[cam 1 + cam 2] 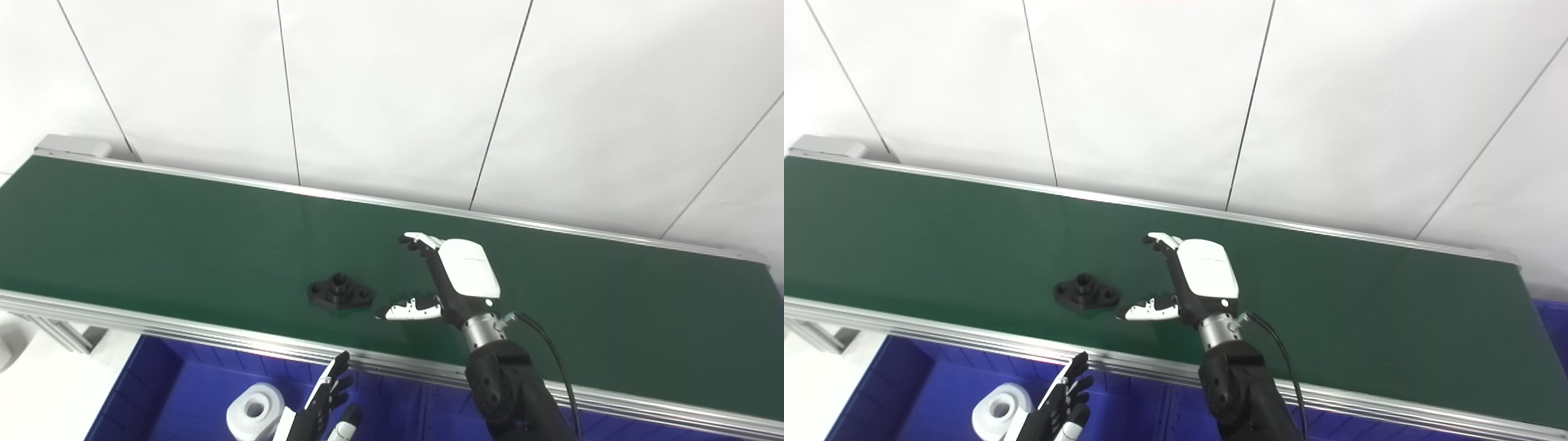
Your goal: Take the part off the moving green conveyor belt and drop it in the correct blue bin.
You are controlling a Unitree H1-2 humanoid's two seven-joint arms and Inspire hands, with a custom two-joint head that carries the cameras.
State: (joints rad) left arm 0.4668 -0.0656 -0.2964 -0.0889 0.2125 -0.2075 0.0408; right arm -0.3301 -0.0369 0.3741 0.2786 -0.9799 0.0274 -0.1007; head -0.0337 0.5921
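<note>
A black flanged part (340,291) with a round hub and two ears lies flat on the green conveyor belt (153,226), near its front edge. My right hand (450,278) is over the belt just right of the part, open, fingers and thumb spread toward it, not touching it. It also shows in the right eye view (1191,278), with the part (1086,292) to its left. My left hand (321,407) is low at the picture's bottom, over the blue bin (165,392), fingers straight and apart, holding nothing.
A white ring-shaped part (255,411) lies in the blue bin below the belt's front rail (184,327). Another blue bin edge (1552,318) shows at the far right. A white panelled wall stands behind the belt.
</note>
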